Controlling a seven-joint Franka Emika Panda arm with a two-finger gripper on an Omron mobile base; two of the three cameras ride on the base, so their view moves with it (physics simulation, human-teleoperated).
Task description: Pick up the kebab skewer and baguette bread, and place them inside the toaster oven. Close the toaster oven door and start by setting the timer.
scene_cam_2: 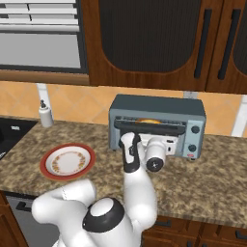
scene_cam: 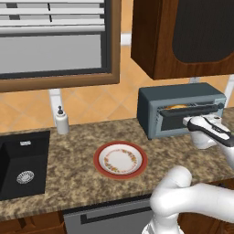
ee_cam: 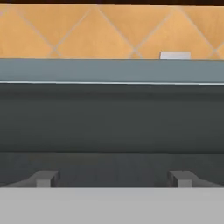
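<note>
Toaster oven door (scene_cam: 192, 111) is the thing in hand: a rigid hinged flap, light, glass pane smooth and breakable, so push on the frame or bar handle, not the glass.

Left base view: toaster oven (scene_cam: 157, 104) at 3 o'clock on the counter (scene_cam: 73, 151), door tilted part way, a golden bit of the baguette bread (scene_cam: 178, 107) just visible inside above the door edge. Hand is against the door front. Plate (scene_cam: 120, 160) at 6 o'clock, bare.

Right base view: oven centre frame, knobs (scene_cam_2: 195, 130) on its right. Gripper (scene_cam_2: 140, 136) at the door, door about half up. Skewer: cannot tell, hidden.

Hand view: fingertips (ee_cam: 46, 178) stand wide apart, clamping nothing, dark door face right ahead.
</note>
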